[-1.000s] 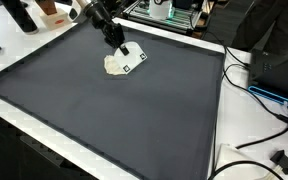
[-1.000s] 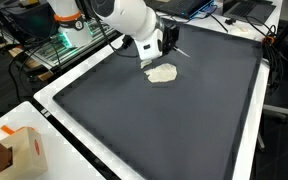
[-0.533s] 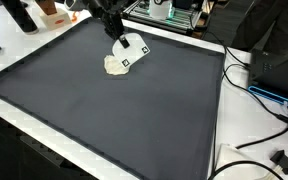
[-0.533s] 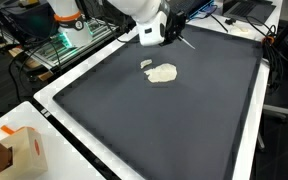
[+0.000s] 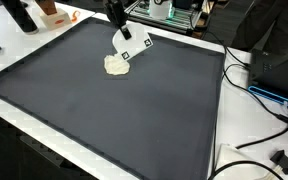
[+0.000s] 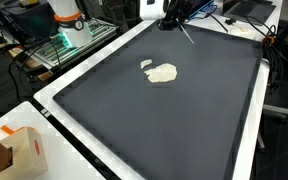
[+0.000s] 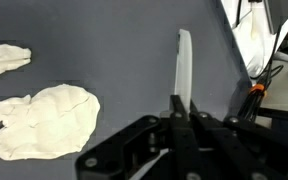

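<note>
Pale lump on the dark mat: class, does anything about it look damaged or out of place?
The pale lump is not whole: a small piece lies apart beside it on the dark mat. The gripper holds a thin white blade clear of both.

Table, both exterior views: the top is covered almost wholly by a dark grey mat (image 5: 134, 115), which is laid flat and unwrinkled. A narrow white border (image 5: 227, 120) is left bare around it.

Two pale cream lumps are found lying directly on the mat, toward its far side. A larger flattened lump (image 6: 163, 73), irregular in outline, is noted, with a smaller scrap (image 6: 146, 64) just beside it, the two separated by a thin gap. Both are resolved in the wrist view as well.

On the white surface beside the mat, a black cable (image 5: 259, 140) and a black connector (image 5: 281, 158) are recorded.
</note>
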